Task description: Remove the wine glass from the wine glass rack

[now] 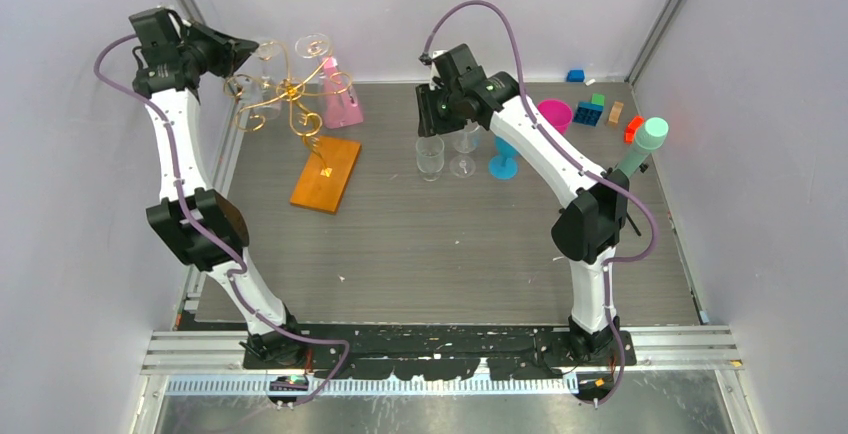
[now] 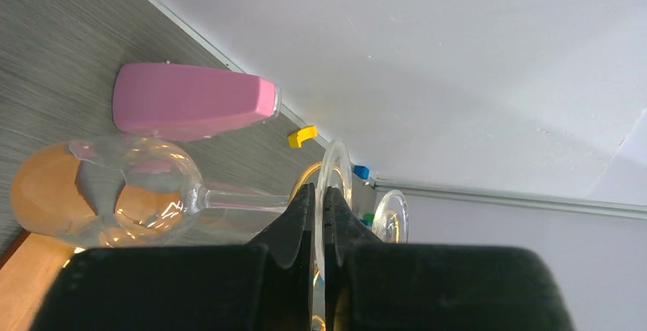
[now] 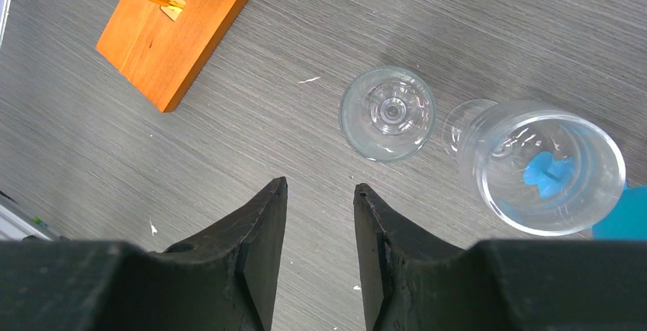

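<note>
The left jaws (image 2: 319, 201) are closing almost flat together, pinching the thin foot of the wine glass (image 2: 145, 201) edge-on between them. Its stem is running away to the left of the jaws and its bowl is sitting out past the left finger. The glass is hanging up among the gold wire arms of the rack (image 1: 326, 176), on the side facing the left arm. Whether its foot is resting in a loop cannot be told. Just to the right of the jaws the foot of a second glass (image 2: 391, 216) is showing. Beyond the bowl, up and left of the jaws, a pink bottle (image 2: 191, 102) is standing on the bench (image 3: 229, 155), and a small yellow piece (image 2: 303, 136) is sitting straight ahead of the jaws by the wall.

The right jaws (image 3: 320, 190) are standing about half open, holding nothing and hovering over bare bench. Ahead and slightly right of them a clear cup (image 3: 387, 114) is standing upright. Further right a stemmed glass (image 3: 545, 167) is standing just beside it, with something blue showing through its bowl. The rack's orange base is lying well off to the left ahead of these jaws
</note>
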{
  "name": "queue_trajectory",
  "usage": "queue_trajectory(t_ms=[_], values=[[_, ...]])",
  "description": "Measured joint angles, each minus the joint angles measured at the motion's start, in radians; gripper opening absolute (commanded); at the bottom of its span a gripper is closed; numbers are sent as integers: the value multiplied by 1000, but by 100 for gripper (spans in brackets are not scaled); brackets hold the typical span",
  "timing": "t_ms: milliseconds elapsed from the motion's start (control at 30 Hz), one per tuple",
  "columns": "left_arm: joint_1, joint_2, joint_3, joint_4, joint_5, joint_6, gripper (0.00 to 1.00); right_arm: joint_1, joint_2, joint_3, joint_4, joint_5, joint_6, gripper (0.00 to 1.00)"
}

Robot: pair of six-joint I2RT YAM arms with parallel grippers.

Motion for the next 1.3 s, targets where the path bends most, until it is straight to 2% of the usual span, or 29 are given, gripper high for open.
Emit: queue_trajectory(t_ms=[333, 767, 1033, 1300], values=[[3, -76, -196, 303, -1, -166, 0, 0, -6, -12, 8, -1, 0, 43], [3, -77, -249, 515, 92, -354, 0, -6, -10, -18, 14, -10, 3, 46], [3, -88, -282, 539, 154, -388, 0, -8, -10, -19, 14, -20, 21, 46], [9, -170, -291, 430, 154, -318, 0, -8, -11, -34, 21, -24, 30, 46]])
